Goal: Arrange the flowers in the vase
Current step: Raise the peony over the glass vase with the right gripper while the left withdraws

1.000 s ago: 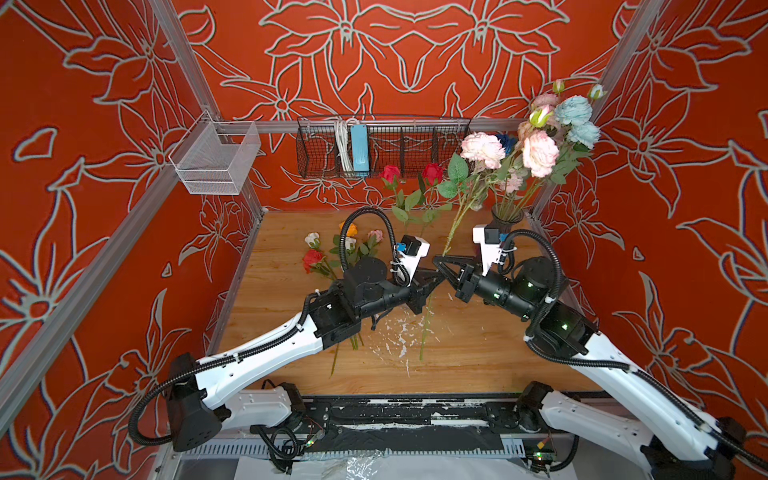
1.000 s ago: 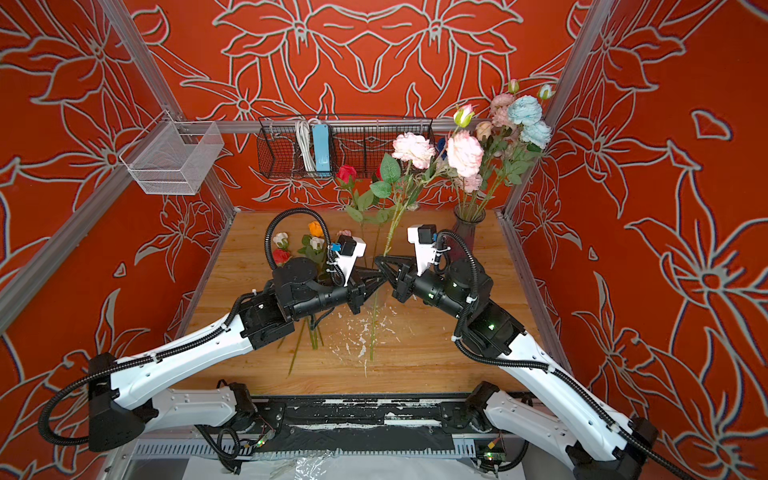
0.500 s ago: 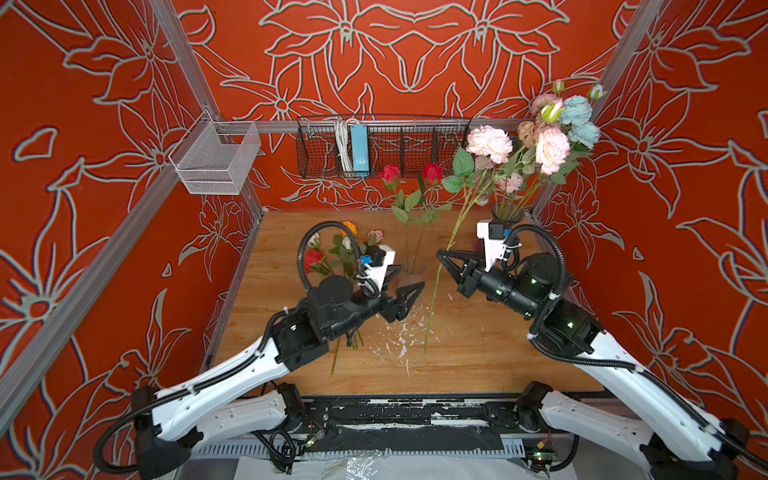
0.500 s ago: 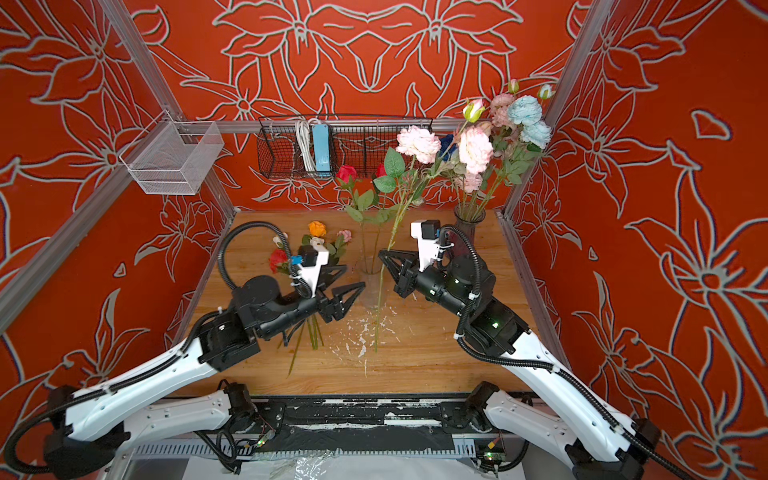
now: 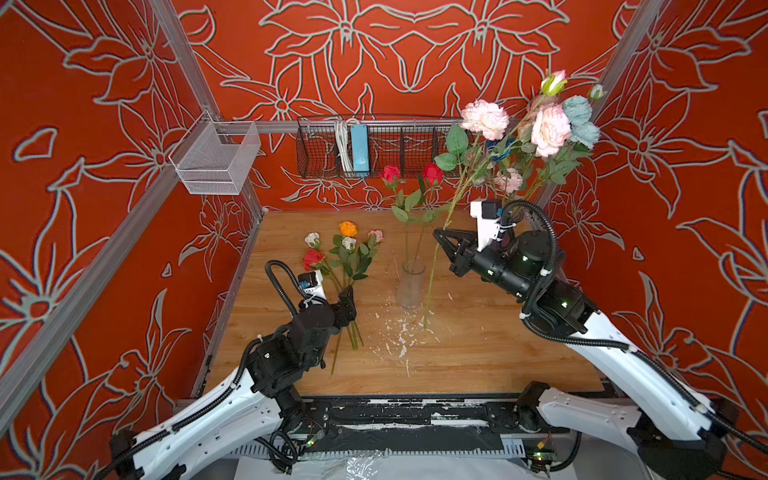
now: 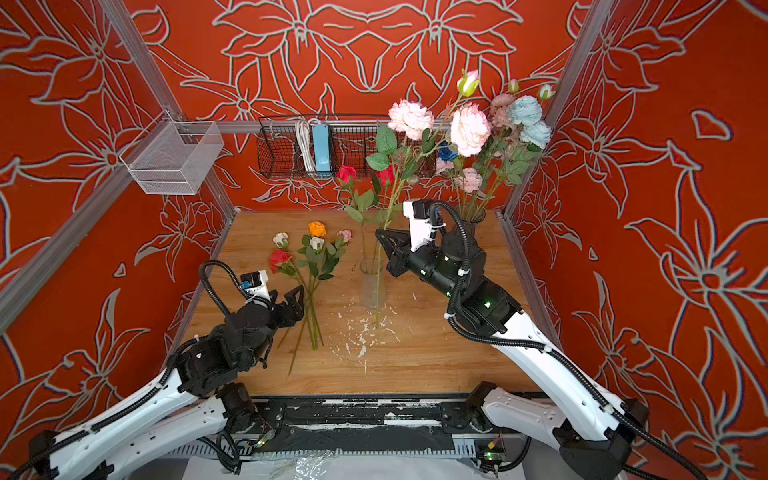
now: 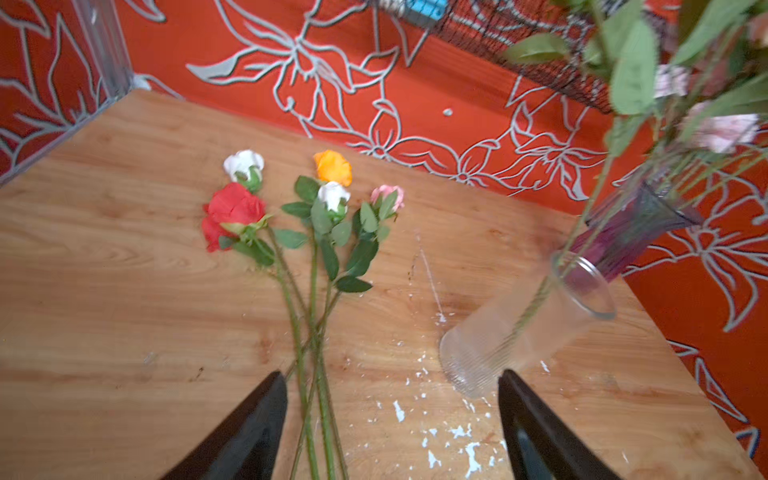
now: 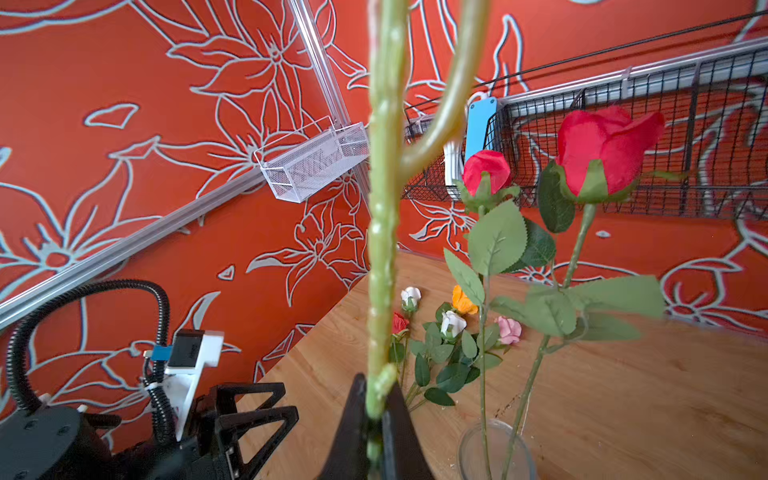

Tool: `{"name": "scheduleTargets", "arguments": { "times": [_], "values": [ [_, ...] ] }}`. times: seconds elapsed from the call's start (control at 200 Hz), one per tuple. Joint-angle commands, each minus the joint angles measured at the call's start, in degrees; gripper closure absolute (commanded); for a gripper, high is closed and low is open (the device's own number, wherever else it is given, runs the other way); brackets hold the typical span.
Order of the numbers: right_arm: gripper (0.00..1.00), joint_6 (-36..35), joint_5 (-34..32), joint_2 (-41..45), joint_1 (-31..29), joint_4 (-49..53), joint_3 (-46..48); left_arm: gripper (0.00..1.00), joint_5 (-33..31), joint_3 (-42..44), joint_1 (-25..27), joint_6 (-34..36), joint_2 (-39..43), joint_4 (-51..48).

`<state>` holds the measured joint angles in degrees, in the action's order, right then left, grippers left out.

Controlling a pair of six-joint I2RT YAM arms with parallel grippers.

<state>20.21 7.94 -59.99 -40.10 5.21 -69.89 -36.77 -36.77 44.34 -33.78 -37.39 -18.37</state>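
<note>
A clear glass vase (image 5: 411, 286) (image 6: 371, 286) (image 7: 523, 328) (image 8: 494, 449) stands mid-table with two red roses (image 5: 432, 172) (image 8: 606, 145) in it. My right gripper (image 5: 441, 237) (image 6: 381, 235) (image 8: 374, 399) is shut on the long stem of a pale pink peony (image 5: 484, 118) (image 6: 410, 118). That stem hangs down just outside the vase. Several loose flowers (image 5: 345, 249) (image 6: 311, 249) (image 7: 316, 208) lie on the table's left. My left gripper (image 5: 347, 299) (image 6: 297, 297) (image 7: 390, 376) is open above their stems and holds nothing.
A dark purple vase (image 6: 471, 216) (image 7: 636, 232) crowded with pink and light blue blooms stands at the back right corner. A black wire basket (image 5: 374, 145) and a white mesh basket (image 5: 216, 162) hang on the walls. White flakes (image 5: 395, 332) litter the wood.
My left gripper has opened, let go of the peony stem and drawn back left over the loose flowers. The right gripper keeps the stem and has lifted it slightly.
</note>
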Motion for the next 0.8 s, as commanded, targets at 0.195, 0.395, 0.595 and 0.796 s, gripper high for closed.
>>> {"name": "scheduleTargets", "arguments": {
  "times": [0.195, 0.395, 0.595, 0.796],
  "values": [
    [1.0, -6.42, -2.66, -7.19, 1.23, 6.33, -18.91, 0.19, 20.6, 1.94, -15.35, -8.58, -3.87, -3.32],
    [1.0, -7.73, -3.24, -12.43, 2.13, 5.28, -27.53, 0.19, 20.21, -0.21, -16.83, -7.77, -3.73, -6.85],
    [1.0, -11.19, -3.81, -20.79, 2.74, 9.08, -37.56, 0.19, 20.11, 1.33, -17.09, -7.08, -0.32, -6.26],
    [1.0, -11.16, -4.17, -22.63, 4.36, 0.84, -29.79, 0.19, 20.48, 0.61, -17.53, -5.76, 0.52, -5.46]
  ]
}}
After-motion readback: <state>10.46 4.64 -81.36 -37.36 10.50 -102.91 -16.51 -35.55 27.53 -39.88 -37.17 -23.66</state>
